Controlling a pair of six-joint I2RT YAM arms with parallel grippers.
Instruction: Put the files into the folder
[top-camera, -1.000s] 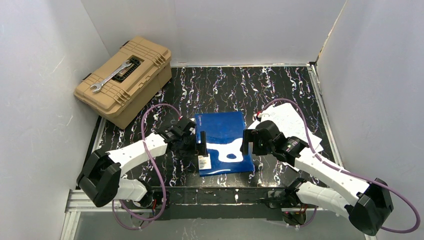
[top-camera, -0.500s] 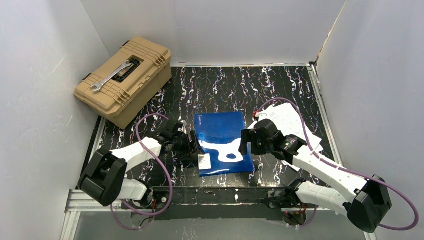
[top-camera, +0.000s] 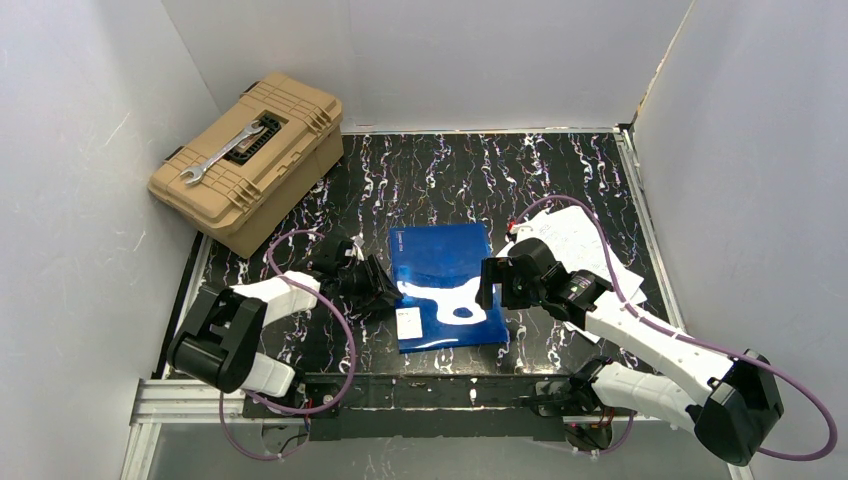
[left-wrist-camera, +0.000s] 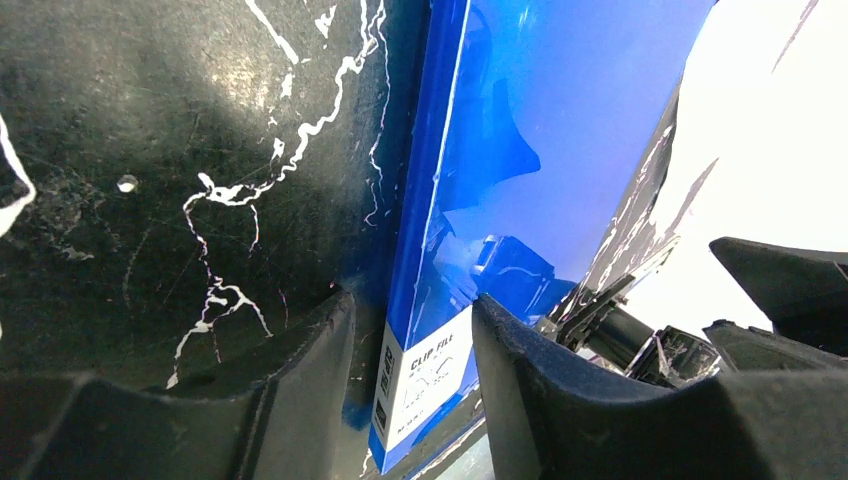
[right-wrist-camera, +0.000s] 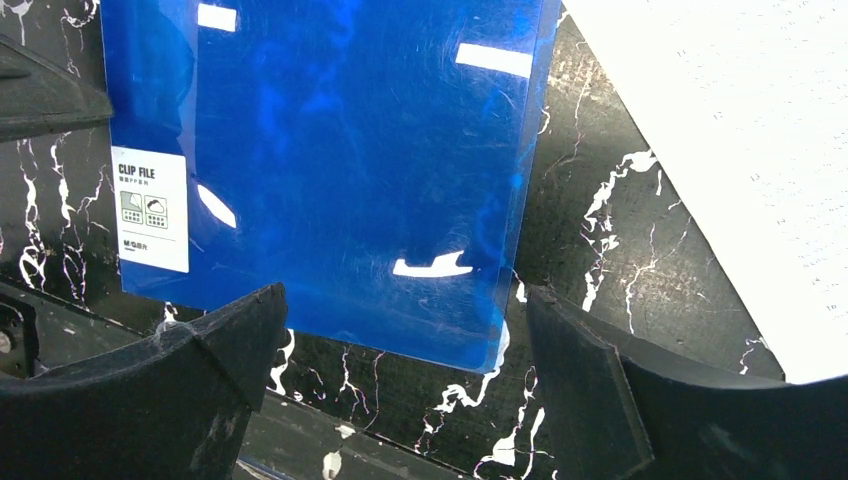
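Note:
The blue folder (top-camera: 445, 285) lies flat on the black marbled table, its white label (top-camera: 408, 322) at the near left corner. The files (top-camera: 585, 245), white printed sheets, lie to its right. My left gripper (top-camera: 388, 292) is low at the folder's left edge. In the left wrist view (left-wrist-camera: 412, 310) its fingers are apart and straddle the labelled edge of the folder (left-wrist-camera: 540, 120). My right gripper (top-camera: 490, 283) is open over the folder's right edge. In the right wrist view (right-wrist-camera: 405, 300) it hangs wide above the near corner of the folder (right-wrist-camera: 330, 150), with the files (right-wrist-camera: 740, 130) at right.
A tan toolbox (top-camera: 248, 160) with a silver wrench (top-camera: 222, 155) on its lid stands at the back left. White walls close in the table on three sides. A metal rail (top-camera: 400, 390) runs along the near edge.
My left gripper has dropped lower at the folder's left edge, the arm folding down. My right gripper has shifted slightly left.

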